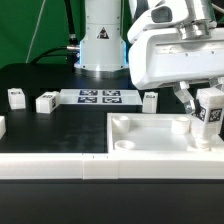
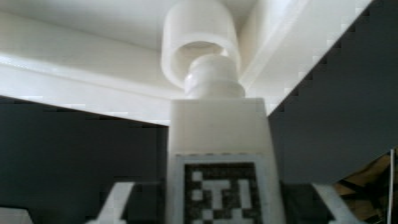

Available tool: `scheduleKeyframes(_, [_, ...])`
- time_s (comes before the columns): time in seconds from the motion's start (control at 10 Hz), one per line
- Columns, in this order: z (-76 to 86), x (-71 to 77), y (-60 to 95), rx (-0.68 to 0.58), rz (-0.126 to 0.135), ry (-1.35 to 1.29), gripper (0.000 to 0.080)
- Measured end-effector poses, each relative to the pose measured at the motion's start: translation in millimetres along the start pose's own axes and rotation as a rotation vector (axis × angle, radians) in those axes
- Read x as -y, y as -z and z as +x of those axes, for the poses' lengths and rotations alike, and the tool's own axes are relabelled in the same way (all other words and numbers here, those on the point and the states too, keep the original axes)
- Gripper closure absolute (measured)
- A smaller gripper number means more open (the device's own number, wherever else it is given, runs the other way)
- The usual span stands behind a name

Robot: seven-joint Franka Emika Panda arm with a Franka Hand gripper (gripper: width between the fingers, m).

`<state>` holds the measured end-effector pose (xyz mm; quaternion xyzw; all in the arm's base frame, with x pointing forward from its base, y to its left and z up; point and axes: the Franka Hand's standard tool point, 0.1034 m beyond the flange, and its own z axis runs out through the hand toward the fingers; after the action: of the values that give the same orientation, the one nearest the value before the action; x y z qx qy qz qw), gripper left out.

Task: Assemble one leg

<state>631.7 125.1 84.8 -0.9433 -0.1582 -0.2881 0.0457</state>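
Exterior view: holding the leg in the end effector, tilted and clear of the surface, over the corner of the white tray-like piece at the exterior view's right. Reading the end effector as clamped onto the leg, with no other support showing under it.

Looking along the leg in the wrist view, tagged face toward the camera, narrow rounded tip meeting a round opening in the tray-like piece. Depth of seating impossible to tell.

Judging the leg to be light, rigid and smooth-skinned: unlikely to crush, but likely to swivel or slide between the fingers if pressed off-axis. Favouring a hold across two opposite flat sides of the square body, away from the tip end, leaving the tip free for the opening.

Seeing nothing loose lying in the shallow recess of the tray-like piece. Noting three loose posts lying on the surface, on either side of the marker board, all apart from the worked corner.
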Motion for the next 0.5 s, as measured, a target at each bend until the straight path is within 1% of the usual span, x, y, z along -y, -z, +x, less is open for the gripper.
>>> scheduleKeyframes(0.3, [1.2,-1.9,-2.5,-0.062,-0.015,-0.004,0.0509])
scheduleKeyframes(0.5, [0.9,-5.0,-1.9,-0.052,-0.016,-0.006,0.0508])
